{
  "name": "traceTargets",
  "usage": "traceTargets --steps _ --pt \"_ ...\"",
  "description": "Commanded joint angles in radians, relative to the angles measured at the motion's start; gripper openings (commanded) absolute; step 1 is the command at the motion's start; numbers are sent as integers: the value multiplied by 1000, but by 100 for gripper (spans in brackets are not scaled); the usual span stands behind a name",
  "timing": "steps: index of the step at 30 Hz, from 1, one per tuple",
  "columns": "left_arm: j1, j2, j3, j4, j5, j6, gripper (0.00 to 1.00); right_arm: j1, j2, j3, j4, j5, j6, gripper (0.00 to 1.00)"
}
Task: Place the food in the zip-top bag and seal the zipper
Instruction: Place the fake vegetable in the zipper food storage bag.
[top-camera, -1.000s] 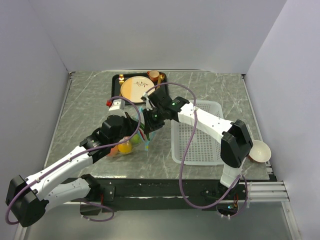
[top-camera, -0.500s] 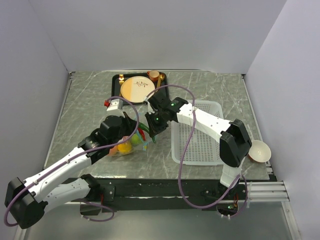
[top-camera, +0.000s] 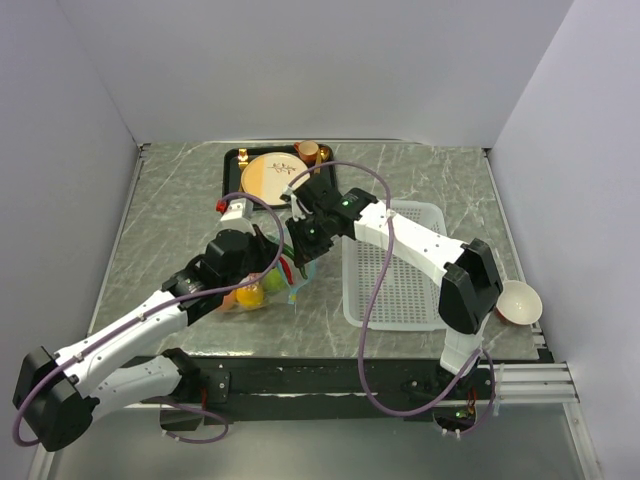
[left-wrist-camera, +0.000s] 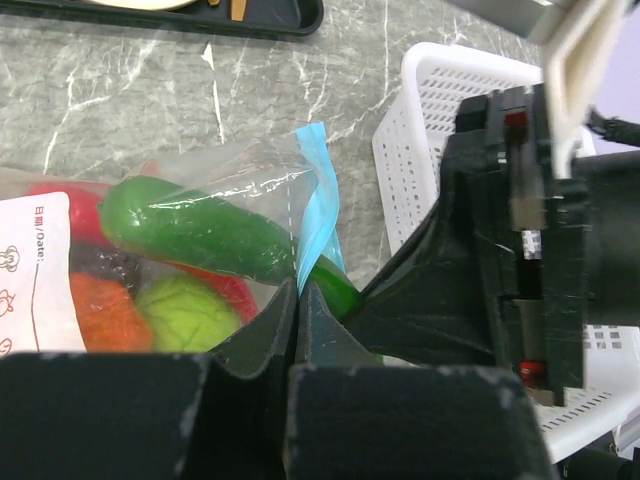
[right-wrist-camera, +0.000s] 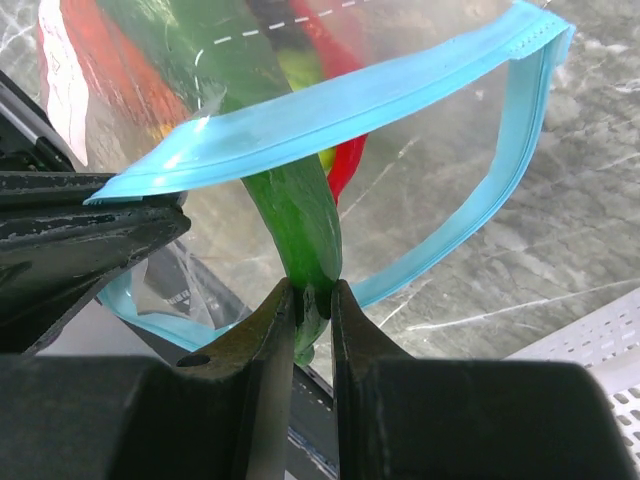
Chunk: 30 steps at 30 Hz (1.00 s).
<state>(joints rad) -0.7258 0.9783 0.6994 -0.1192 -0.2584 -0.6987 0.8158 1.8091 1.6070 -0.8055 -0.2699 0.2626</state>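
While the zip-top bag (left-wrist-camera: 225, 165) sits on the table (left-wrist-camera: 120, 90) just left of the white basket (left-wrist-camera: 430, 90), most of the load is already in it: an orange peach (left-wrist-camera: 105, 315), a lime (left-wrist-camera: 190, 310) and a red chili (left-wrist-camera: 235, 288) show through the film.

Left gripper (left-wrist-camera: 300, 312): jaws together, pinching the bag's mouth edge at one end of the zipper (right-wrist-camera: 330, 105). The mouth stands open as a blue loop.

Right gripper (right-wrist-camera: 312, 300): jaws clamped on the tail of the green chili (right-wrist-camera: 290, 200). The chili crosses the mouth, its body inside and its tail outside.

Risks, as judged:
- Bag: floppy and held at one point only. A push along the chili could shove the whole bag back or fold the mouth over, rather than feed the chili in.
- Chili: let go too early, its tail would lie across the zipper track and block the seal. It might also slide back out.
- Zipper: the right fingers, drawing out, could snag the lower blue strip and drag it.
- Left pinch: the thin film could slip free and the mouth would drop.
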Motion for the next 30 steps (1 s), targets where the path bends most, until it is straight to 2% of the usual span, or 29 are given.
traceTargets --steps 1,10,13,22,25,28,30 --pt "0 -12 11 39 28 16 1 9 15 30 23 0 -7 15" --pt "2 -44 14 26 16 16 1 8 -24 -73 216 34 142 16" --pt "2 -56 9 29 4 8 1 6 -40 -94 233 72 184 16" --pt "0 -72 0 39 -1 -1 1 13 -97 -203 408 11 288 18" --pt "2 -76 0 39 -11 -4 1 14 -102 -231 449 -26 300 24" --pt "0 -76 -3 36 -18 -4 1 20 -99 -223 439 -31 290 36" --pt "0 -73 -3 32 -22 -5 1 22 -112 -225 440 -31 283 47"
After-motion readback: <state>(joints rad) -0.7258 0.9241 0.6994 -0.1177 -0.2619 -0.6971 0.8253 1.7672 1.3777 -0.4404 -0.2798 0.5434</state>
